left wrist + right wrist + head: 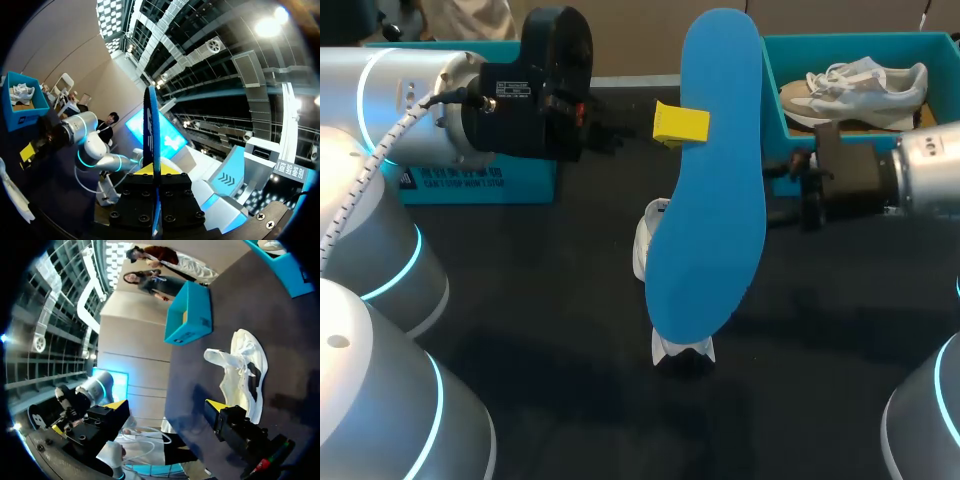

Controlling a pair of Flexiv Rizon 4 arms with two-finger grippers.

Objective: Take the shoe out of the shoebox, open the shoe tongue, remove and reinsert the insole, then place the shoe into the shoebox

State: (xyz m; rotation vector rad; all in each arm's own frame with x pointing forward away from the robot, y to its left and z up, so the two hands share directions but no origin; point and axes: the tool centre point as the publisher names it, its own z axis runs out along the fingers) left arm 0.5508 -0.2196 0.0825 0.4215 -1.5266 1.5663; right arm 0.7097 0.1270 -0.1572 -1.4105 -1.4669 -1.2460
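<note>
Roughly midway. The teal shoebox (470, 182) is at the table's (540, 330) far left, its inside partly visible. The left gripper (688, 127) is clamped on the blue insole (715, 170) and holds it up in the air over the white shoe (653, 250), which lies mid-table, out of the box. Take-out and insole removal look done, and the tongue is likely opened too. Remaining: reinsert the insole, then put the shoe into the box. The right gripper (808, 188) hangs just right of the insole, holding nothing. The second box (772, 90) behind it holds another shoe (855, 85). The head view hides most of the white shoe behind the insole. The right wrist view shows it whole, with the tongue apparently pulled out, and that gripper's fingers wide apart. The left wrist view shows the insole edge-on, pinched from both sides.
</note>
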